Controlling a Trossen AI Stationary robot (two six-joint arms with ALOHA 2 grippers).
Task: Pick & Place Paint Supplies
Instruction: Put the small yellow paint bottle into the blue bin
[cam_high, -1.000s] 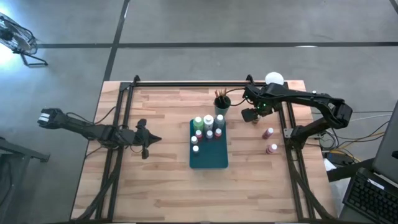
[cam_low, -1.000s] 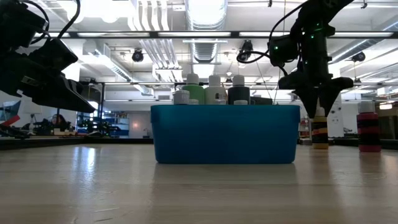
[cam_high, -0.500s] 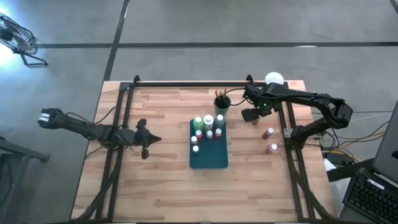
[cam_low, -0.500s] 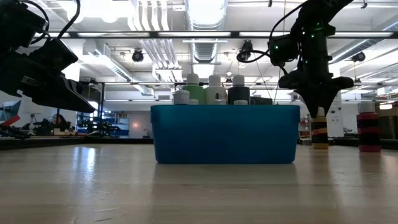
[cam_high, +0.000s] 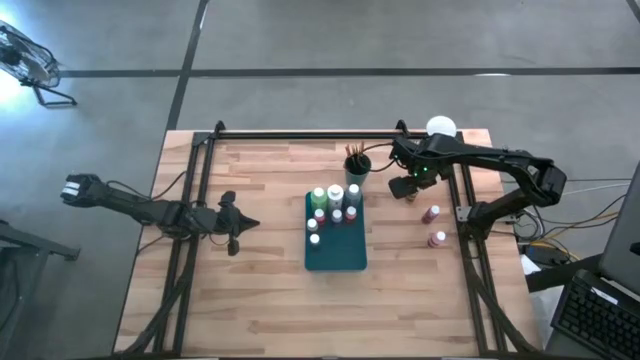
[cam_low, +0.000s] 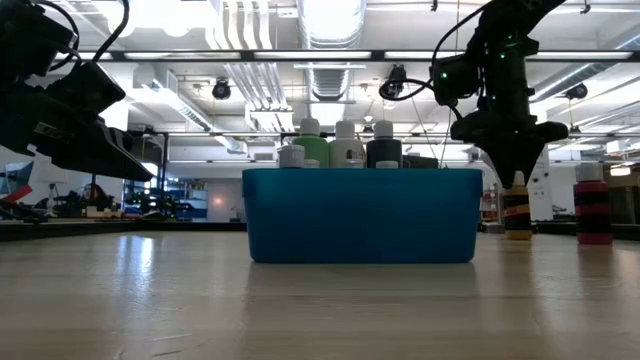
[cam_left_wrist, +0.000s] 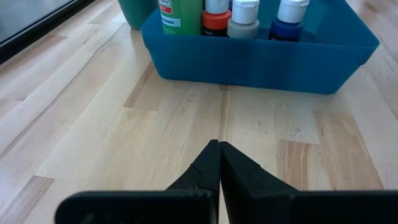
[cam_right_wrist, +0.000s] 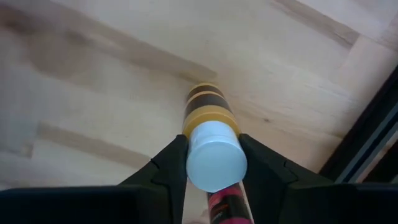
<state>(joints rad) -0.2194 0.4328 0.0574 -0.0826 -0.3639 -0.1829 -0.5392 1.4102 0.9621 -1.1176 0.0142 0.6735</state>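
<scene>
Paint supplies: most are already in the teal tray (cam_high: 336, 257), the landmark here. Left of the tray, well apart from it, the left gripper (cam_high: 243, 224) waits over bare wood, fingers clenched with nothing between them; its wrist view looks straight at the tray wall.

Inside the tray, at the half toward the table's back edge, stand roughly eight white-capped bottles, the taller light-green bottle (cam_high: 319, 196) among them; exact count is hard from above. The near half of the tray is bare.

Just behind the tray sits a dark cup of brushes (cam_high: 356, 163), outside it.

Right of the tray, three bottles are on the wood. The nearest to the back, a brown-and-yellow banded bottle (cam_right_wrist: 208, 111), has the right gripper (cam_right_wrist: 214, 163) on it: fingers flank the white cap on both sides and look to be touching it, so grasping the cap, bottle apparently upright on the table. Farther right and nearer the front stand two reddish bottles (cam_high: 431, 213) (cam_high: 438, 239), untouched.

Judgement: well past halfway. Left to do: lift and carry the banded bottle to the tray, then the two reddish ones, possibly the brushes.
</scene>
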